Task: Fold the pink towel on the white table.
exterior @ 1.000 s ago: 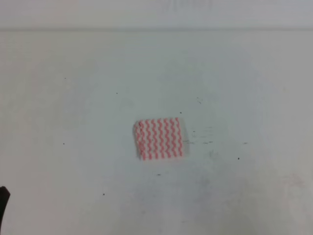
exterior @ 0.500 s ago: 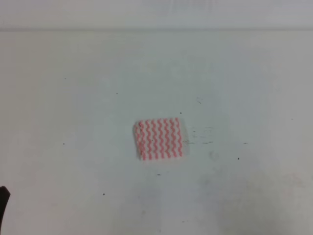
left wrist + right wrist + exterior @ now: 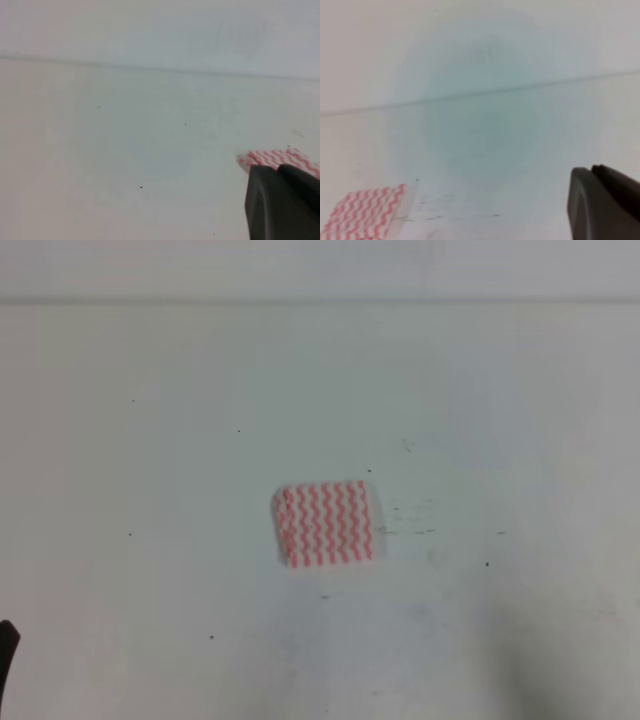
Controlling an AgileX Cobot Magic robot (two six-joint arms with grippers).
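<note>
Pink-zigzag towel (image 3: 325,525), seemingly speckled white table (image 3: 150,490)

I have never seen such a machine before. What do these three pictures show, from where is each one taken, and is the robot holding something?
This is a robot with two arms, and each arm ends in a gripper. One picture comes from a camera high above, looking down on the white table. The other two come from small cameras on the wrists of the arms.

On the table lies one thing: the pink towel, a small cloth with pink wavy stripes, flat and compact. Tiny dark specks mark the table.

The dark shape low in each wrist picture is part of that arm's gripper: the left gripper and the right gripper. Too little of them shows to tell whether they are open or shut. Neither touches the towel, so it is not held.
</note>
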